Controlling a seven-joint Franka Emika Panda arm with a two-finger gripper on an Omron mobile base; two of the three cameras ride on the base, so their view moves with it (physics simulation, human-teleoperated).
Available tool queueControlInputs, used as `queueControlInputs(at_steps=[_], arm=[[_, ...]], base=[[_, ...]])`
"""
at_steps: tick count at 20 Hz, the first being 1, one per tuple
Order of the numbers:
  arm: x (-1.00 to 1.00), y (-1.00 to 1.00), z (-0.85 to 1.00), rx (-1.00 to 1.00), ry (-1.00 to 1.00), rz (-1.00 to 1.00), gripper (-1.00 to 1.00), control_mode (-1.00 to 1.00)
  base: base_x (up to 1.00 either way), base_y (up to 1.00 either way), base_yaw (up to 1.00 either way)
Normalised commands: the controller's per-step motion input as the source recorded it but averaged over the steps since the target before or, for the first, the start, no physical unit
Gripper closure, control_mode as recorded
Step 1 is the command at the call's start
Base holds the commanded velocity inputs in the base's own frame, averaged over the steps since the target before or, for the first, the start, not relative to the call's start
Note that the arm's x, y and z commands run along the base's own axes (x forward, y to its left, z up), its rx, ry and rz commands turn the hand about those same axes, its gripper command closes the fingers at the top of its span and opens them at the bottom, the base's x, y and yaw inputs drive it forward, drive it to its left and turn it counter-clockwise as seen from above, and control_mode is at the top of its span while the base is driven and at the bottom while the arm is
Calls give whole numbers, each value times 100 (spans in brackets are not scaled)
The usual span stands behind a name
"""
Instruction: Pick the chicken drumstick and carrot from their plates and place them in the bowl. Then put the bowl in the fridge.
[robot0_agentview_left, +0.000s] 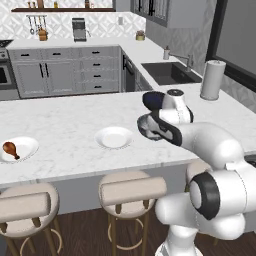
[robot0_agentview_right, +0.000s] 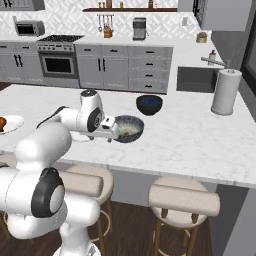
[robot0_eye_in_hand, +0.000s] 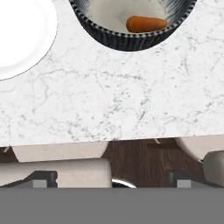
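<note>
Near the counter edge, the gripper (robot0_agentview_right: 116, 131) is held high with its jaws wide apart and nothing in them. Just past it, the carrot (robot0_eye_in_hand: 146, 24) is already laid in the ribbed bowl (robot0_eye_in_hand: 127, 39), beside an empty plate (robot0_eye_in_hand: 22, 35). Far off, the chicken drumstick (robot0_agentview_left: 10, 149) is left on its plate (robot0_agentview_left: 27, 145), so it should be fetched next.

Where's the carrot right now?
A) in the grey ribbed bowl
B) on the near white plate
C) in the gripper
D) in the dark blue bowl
A: the hand view shows the carrot lying inside the grey ribbed bowl, beside the bare white plate.
</note>
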Motion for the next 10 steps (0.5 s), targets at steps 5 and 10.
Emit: queueControlInputs(at_steps=[5,10], arm=[[-9,5,-4,1,0,0,-100,100],[0,0,0,0,0,0,-100,100]], base=[[-24,79,-3],[10,100,-9]])
